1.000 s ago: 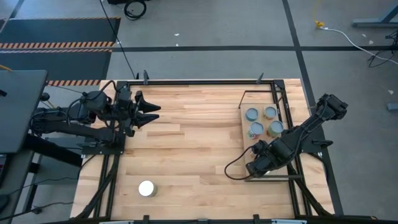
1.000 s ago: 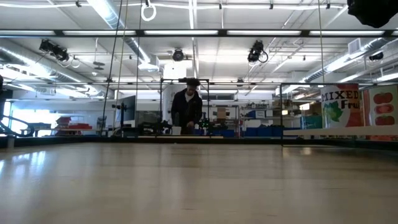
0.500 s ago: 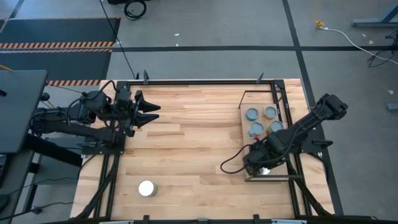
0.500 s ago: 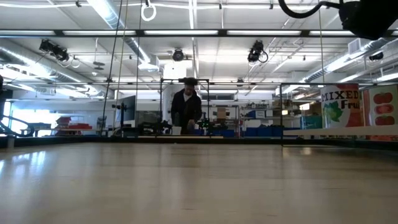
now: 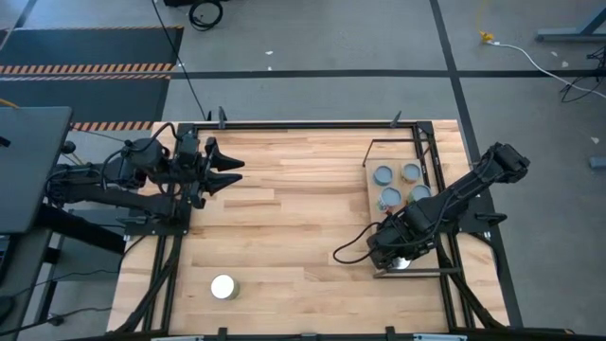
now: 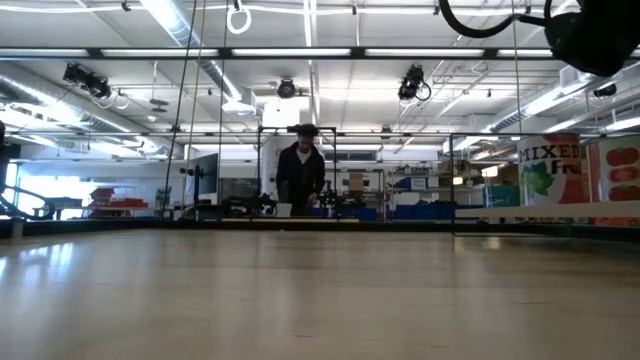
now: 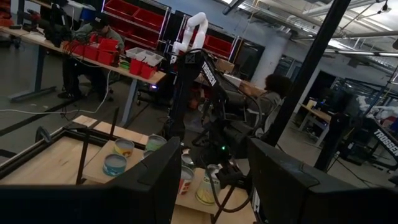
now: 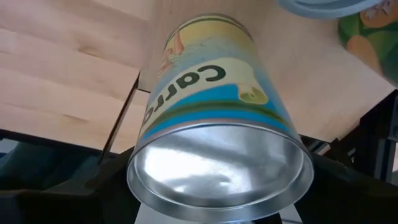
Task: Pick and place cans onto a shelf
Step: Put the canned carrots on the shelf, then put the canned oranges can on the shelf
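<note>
Right gripper (image 5: 402,258) sits over the near end of the shelf (image 5: 375,201), a narrow light-wood board in a thin black frame on the table's (image 5: 284,227) right side. Its fingers are clamped around a carrot can (image 8: 217,118), which fills the right wrist view: silver base toward the camera, yellow-and-blue label, dark fingers on both sides of it. In the high view that can is mostly hidden under the gripper, only a pale bit showing at the shelf's near edge. Four more cans (image 5: 398,185) stand upright in a two-by-two cluster on the far half of the shelf, tops up, close together, well apart from the gripper. One white-topped can (image 5: 222,286) stands alone on the bare table, near-left, far from the shelf. Left gripper (image 5: 237,170) waits at the far-left side of the table, above the wood, fingers parted and holding nothing; its wrist view looks across to the shelf cans and the right arm (image 7: 193,74). Low view shows tabletop and a person (image 6: 300,172) in the room beyond.
</note>
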